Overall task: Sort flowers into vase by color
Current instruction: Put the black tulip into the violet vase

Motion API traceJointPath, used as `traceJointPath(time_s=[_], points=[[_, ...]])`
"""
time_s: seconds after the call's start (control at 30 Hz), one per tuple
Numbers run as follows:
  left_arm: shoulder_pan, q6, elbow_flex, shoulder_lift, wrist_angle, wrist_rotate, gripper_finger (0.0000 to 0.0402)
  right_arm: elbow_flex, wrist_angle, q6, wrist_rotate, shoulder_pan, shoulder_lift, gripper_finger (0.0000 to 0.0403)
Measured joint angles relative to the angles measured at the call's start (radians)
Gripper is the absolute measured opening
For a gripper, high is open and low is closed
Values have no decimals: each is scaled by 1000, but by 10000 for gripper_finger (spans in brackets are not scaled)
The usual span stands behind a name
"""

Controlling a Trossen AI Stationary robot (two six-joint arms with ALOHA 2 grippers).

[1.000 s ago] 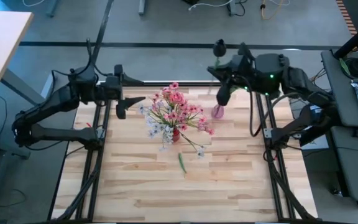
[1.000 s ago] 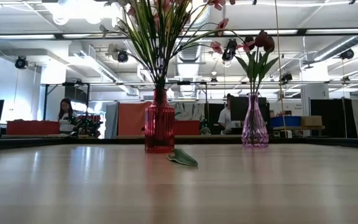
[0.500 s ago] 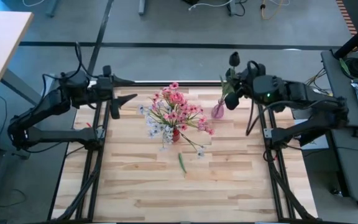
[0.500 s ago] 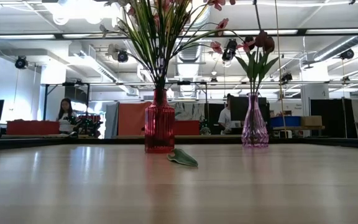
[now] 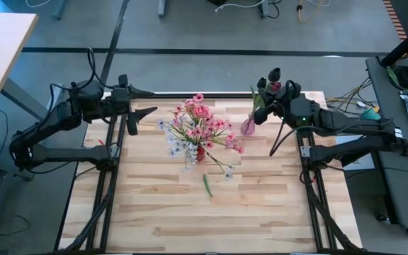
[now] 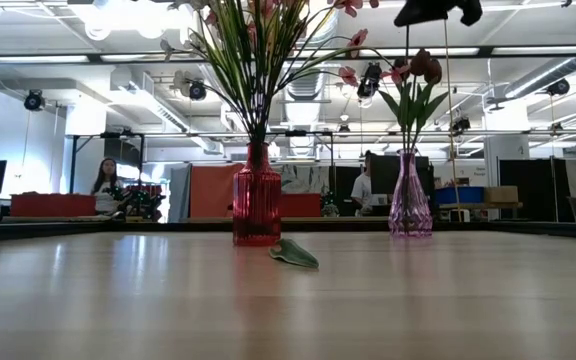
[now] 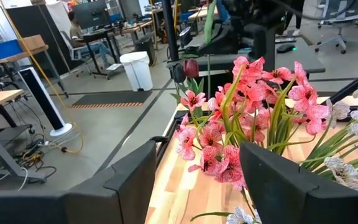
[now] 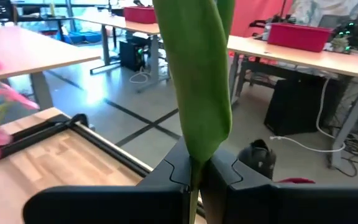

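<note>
A red vase (image 5: 200, 153) (image 6: 257, 197) stands mid-table and holds pink and white sprays (image 5: 199, 126) (image 7: 241, 118). A purple vase (image 5: 248, 127) (image 6: 409, 198) near the far right holds dark red tulip buds (image 6: 420, 66). My right gripper (image 5: 273, 93) (image 6: 438, 9) (image 8: 197, 177) hangs above the purple vase, shut on a dark-budded tulip (image 5: 275, 73). My left gripper (image 5: 129, 115) (image 7: 194, 186) waits open at the far left edge, facing the pink sprays. My right gripper pinches the tulip's green stem (image 8: 195, 169) between its two fingers (image 8: 166, 171), just under a broad leaf (image 8: 197, 81). The dark bud (image 5: 275, 73) stands above the fingers and the stem hangs below them (image 6: 406, 45). Where its lower end reaches, I cannot tell.
A loose green leaf (image 5: 207, 185) (image 6: 294, 253) lies flat on the wood, on the near side of the red vase. The table's near half is bare wood (image 5: 211, 219). People sit at desks in the room beyond the table (image 6: 105, 176).
My right gripper has carried the tulip a little toward the table's right edge and downward, so that it now shows at the top of the low view above the purple vase. My left gripper has drawn back toward the left edge.
</note>
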Motion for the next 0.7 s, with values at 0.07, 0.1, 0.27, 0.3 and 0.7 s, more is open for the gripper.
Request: traceJointPath(time_s=[0.07,0.1,0.27,0.3,0.7], points=[[0,0,0,0,0,0,215,-38,40,-13,-1,-20,-9,9],[0,0,0,0,0,0,215,-51,52,-18,0,-29,-10,9],[0,-3,0,0,0,0,215,-94,68,-18,-5,-65,-3,9],[0,-4,0,1,0,0,215,-97,69,-18,-5,-67,-1,9],[0,-7,0,7,7,0,215,-99,54,27,-7,-67,13,9]])
